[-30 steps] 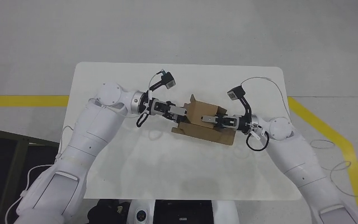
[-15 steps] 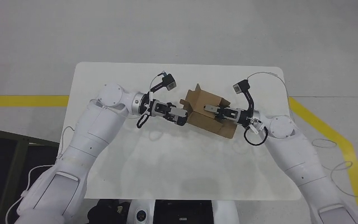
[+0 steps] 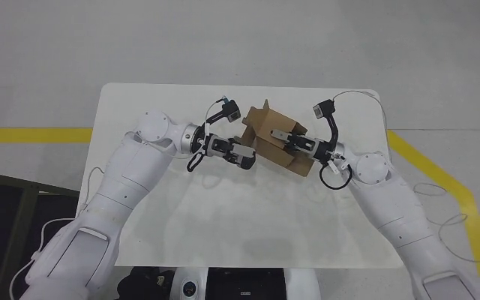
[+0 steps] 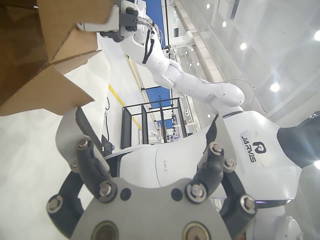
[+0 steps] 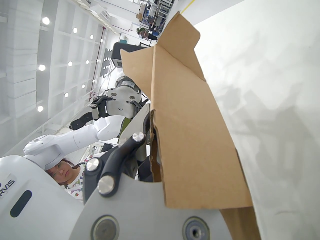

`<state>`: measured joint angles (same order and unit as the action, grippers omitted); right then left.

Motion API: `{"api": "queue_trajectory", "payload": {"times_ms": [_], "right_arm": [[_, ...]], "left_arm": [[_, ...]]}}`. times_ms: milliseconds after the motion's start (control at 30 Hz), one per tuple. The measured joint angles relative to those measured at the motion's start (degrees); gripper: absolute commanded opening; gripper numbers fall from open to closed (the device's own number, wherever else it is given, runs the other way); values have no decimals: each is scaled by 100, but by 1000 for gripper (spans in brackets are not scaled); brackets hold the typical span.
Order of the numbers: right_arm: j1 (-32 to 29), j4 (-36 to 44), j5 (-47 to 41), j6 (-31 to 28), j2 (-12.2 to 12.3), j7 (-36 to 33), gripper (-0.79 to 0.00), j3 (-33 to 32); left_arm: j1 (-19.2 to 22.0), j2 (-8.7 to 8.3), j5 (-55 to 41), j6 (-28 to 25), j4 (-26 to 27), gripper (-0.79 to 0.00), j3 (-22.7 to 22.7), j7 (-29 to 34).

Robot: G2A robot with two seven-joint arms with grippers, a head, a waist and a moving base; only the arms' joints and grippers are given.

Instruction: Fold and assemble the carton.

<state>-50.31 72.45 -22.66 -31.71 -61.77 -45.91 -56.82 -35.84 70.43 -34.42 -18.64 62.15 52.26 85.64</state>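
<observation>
The left gripper (image 3: 245, 154) hangs over the white rectangular table (image 3: 247, 225), its fingers (image 4: 85, 131) spread wide with nothing between them and one tip just at the edge of a loose flap. Right beside it, toward the table's far middle, the brown corrugated cardboard carton (image 3: 274, 135) is tilted and half opened, flaps splayed. The right gripper (image 3: 291, 139) is clamped on the carton's wall, one finger (image 5: 140, 122) pressed against the panel.

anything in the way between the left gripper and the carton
nothing visible: the open left gripper is right beside the carton, a flap corner close to one finger. the right gripper holds the carton from the other side
</observation>
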Motion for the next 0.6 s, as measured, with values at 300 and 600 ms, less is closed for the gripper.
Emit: {"api": "queue_trajectory", "payload": {"times_ms": [300, 600], "right_arm": [[-115, 234, -10, 28, -29, -30, -785, -51], [-278, 492, 26, 122, -75, -70, -785, 22]], "left_arm": [[68, 34, 2, -28, -114, 0, -46, -28], [76, 32, 32, -41, -166, 0, -23, -41]]}}
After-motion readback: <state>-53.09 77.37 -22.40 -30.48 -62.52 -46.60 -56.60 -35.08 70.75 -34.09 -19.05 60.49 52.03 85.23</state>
